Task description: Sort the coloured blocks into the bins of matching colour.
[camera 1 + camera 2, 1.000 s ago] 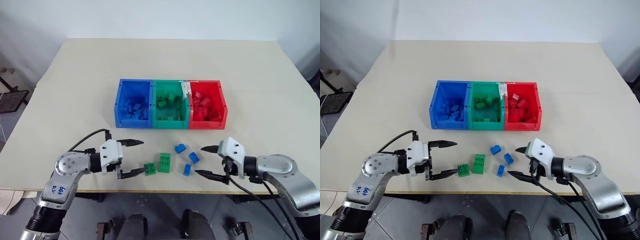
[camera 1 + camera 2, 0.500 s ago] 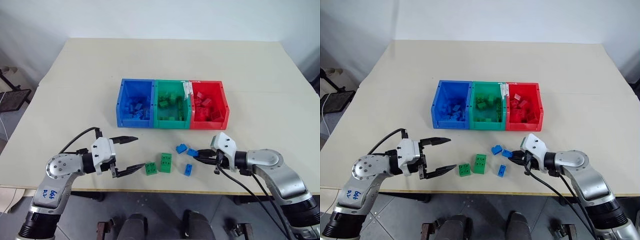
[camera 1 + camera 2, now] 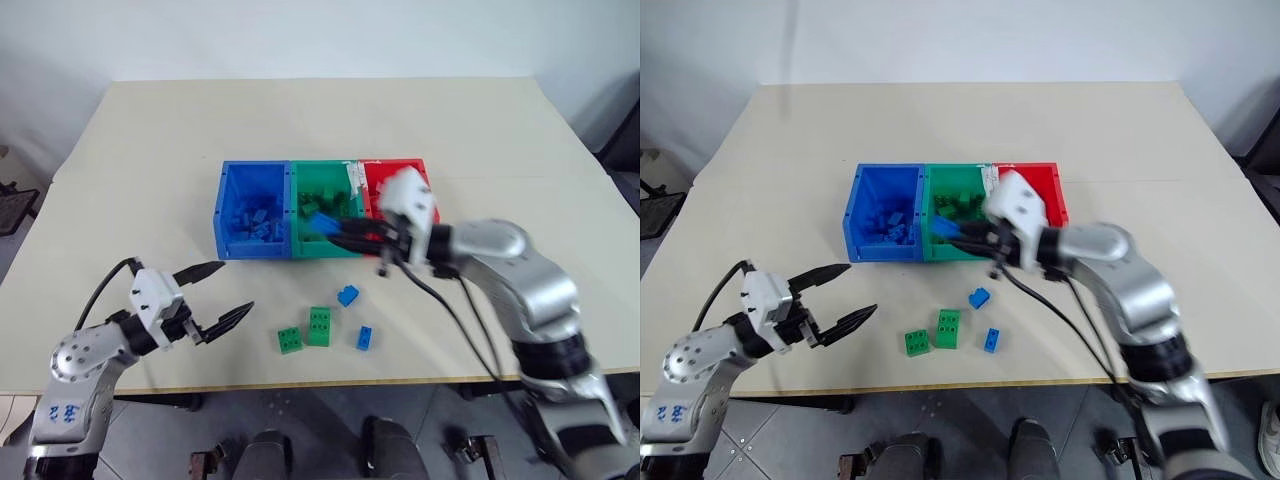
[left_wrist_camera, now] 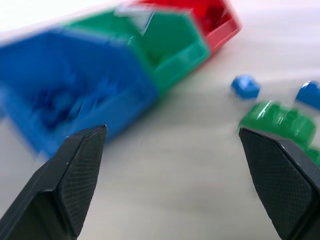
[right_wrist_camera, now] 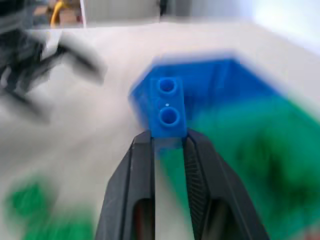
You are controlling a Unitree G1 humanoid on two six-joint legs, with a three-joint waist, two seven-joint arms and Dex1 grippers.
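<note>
Head stereo pair looks down over table [image 3: 120, 150], sharing bins [image 3: 290, 215]; wrist cams close, along hands.

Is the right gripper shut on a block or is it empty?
Shut on a block. In the right wrist view the right gripper pinches a small blue brick between its fingers, over the bins.

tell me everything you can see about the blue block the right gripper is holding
The blue block is a small plastic toy brick, glossy-looking, narrow, with two round studs in a row on the face that shows. It is pinched at one end between the two black fingers of the right gripper, which is shut on it; the rest sticks out past the fingertips. Nothing else touches it. From the head camera it hangs in the air over the green bin, near the wall shared with the blue bin.
</note>
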